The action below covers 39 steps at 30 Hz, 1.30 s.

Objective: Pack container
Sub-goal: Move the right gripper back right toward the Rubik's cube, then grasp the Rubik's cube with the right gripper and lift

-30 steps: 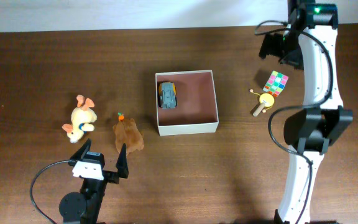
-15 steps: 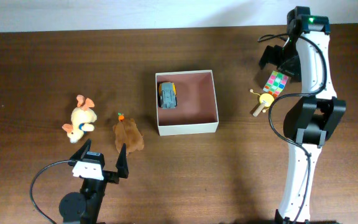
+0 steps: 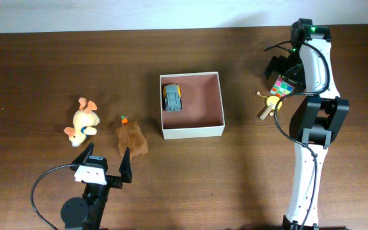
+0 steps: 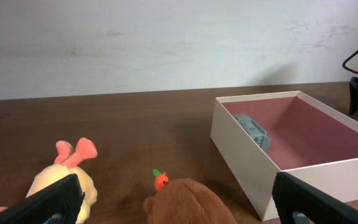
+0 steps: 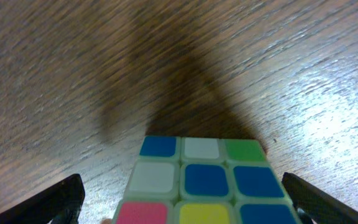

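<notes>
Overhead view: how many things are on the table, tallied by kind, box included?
Plush animals: 2, a cream-yellow plush with pink ears and a brown plush with an orange fruit
Grey toy car: 1, inside the box
Multicoloured puzzle cube: 1
Yellow wooden-handled toy: 1
White-walled square box: 1
Total: 6

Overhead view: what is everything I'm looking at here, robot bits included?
table: 1, dark brown wood, under everything
container: 1, white walls, pinkish-brown inside, centre
toy car: 1, grey and yellow, container's top-left corner
yellow plush: 1, pink ears, far left
brown plush: 1, tiny orange fruit, left of container
puzzle cube: 1, multicoloured, right of container
wooden toy: 1, yellow, beside cube
left gripper: 1, black, open, by brown plush
right gripper: 1, black, open, over cube
</notes>
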Motion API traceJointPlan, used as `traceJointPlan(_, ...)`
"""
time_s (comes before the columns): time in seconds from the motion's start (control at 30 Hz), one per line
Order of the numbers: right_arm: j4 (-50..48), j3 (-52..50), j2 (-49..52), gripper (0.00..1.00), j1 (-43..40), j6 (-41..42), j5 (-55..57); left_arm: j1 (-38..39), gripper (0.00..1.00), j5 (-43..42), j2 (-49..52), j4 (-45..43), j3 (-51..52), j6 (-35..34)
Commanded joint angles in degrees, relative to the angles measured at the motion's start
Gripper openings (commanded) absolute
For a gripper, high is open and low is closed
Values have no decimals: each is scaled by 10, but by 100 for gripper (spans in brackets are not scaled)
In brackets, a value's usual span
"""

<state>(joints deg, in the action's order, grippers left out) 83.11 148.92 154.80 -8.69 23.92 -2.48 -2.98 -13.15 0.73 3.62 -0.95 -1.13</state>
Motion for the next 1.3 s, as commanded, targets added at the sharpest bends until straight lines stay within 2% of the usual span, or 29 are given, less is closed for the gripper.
traceJointPlan(0.0,-4,-10,10,91,-10,1,0,-2,99,-6,-4,-1,4,7)
traceJointPlan(0.1,-9,-19,15,86,-11,-12,-1,-2,99,-6,-4,-1,4,7)
traceJointPlan(0.37,-32,-75,15,84,-11,-27,-1,-2,99,-6,-4,-1,4,7)
traceJointPlan(0.57,-32,-75,15,72,-11,-41,-3,-2,99,-6,-4,-1,4,7)
traceJointPlan(0.77,-30,-75,15,69,-11,-58,-14,-2,99,-6,-4,-1,4,7)
traceJointPlan(0.87,-28,-71,13,64,-11,-72,-23,-2,99,-6,-4,-1,4,7)
traceJointPlan(1.27,0,-31,-18,63,-10,-152,-62,-2,99,-6,-4,-1,4,7)
